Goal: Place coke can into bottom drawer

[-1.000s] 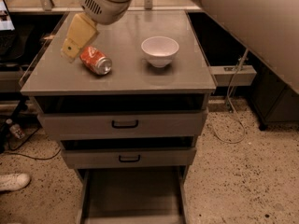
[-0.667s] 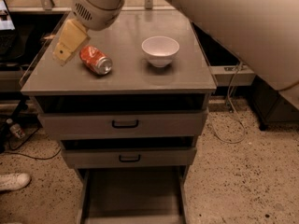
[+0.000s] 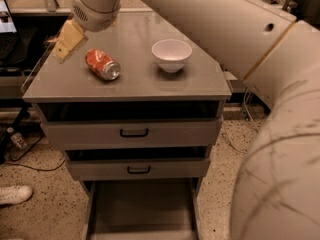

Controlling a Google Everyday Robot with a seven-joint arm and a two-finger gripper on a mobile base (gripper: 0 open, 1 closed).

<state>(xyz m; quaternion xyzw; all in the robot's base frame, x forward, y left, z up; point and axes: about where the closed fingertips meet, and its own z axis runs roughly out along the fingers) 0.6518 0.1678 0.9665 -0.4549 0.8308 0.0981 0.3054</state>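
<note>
The coke can (image 3: 102,64) lies on its side on the grey cabinet top (image 3: 135,81), left of centre, with a silver end facing front right. My gripper (image 3: 66,42), with yellowish tips, hangs just left of the can near the top's left edge and is apart from it. My big white arm fills the right side and top of the view. The bottom drawer (image 3: 142,209) is pulled out below, and its flat grey floor shows nothing in it.
A white bowl (image 3: 171,54) stands on the cabinet top to the right of the can. The top drawer (image 3: 132,132) and middle drawer (image 3: 138,169), with black handles, are slightly ajar. A white shoe (image 3: 15,194) and a small bottle (image 3: 17,139) are on the speckled floor at left.
My gripper has moved left, away from the can, toward the left edge of the top. The can and bowl have not moved.
</note>
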